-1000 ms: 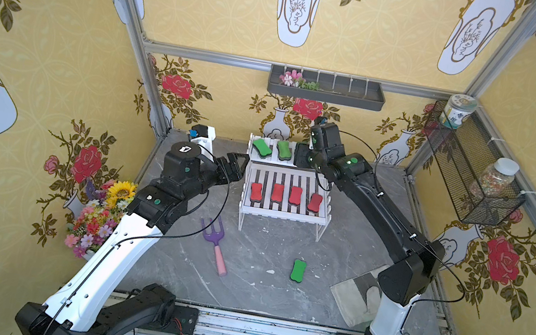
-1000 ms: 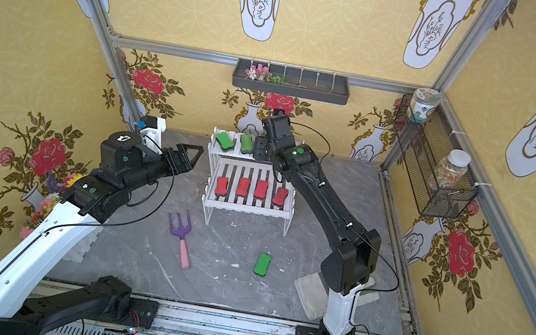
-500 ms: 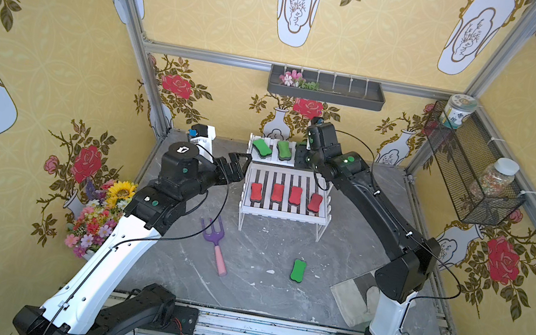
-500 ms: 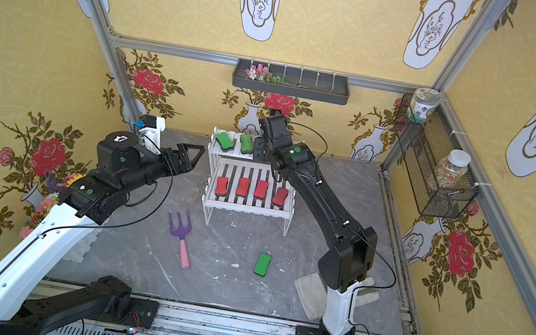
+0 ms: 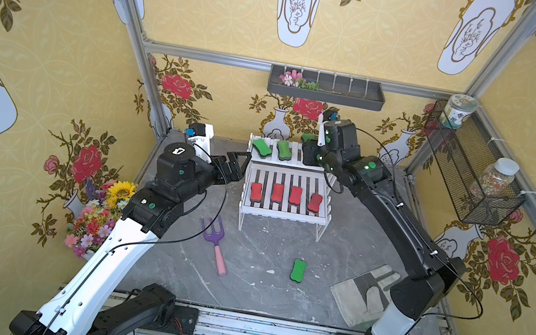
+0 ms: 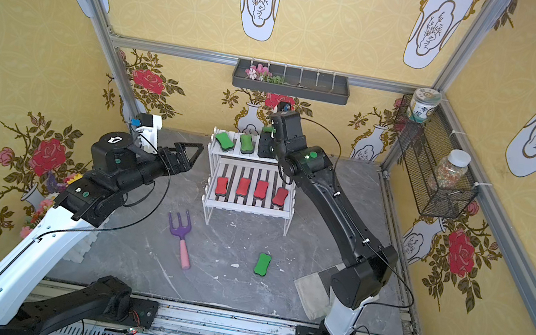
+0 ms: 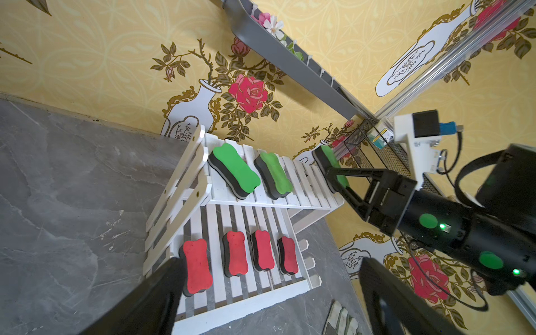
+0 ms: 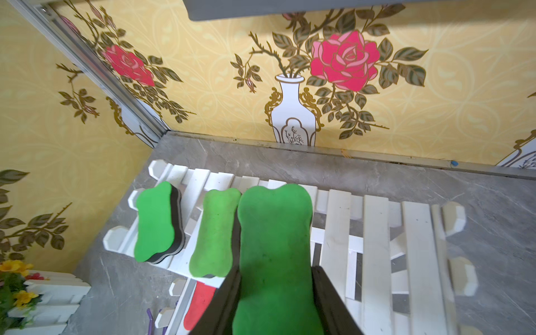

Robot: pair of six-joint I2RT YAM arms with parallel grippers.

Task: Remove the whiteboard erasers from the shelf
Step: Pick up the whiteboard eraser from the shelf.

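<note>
Shutting since a moment ago, the right claw [image 8: 275, 275] now clenches a green eraser [image 8: 275, 226] at the top tier of the shelf [image 5: 284, 214] (two more green erasers [image 8: 155, 222] lie just beside it), while the left claw [image 5: 244, 166] hangs released, four red erasers [image 7: 197, 265] ahead.

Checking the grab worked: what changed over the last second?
The right claw shut on the third green eraser on the shelf's top tier. The left claw stayed open beside the shelf; the other erasers, fork and glove kept their places.
</note>
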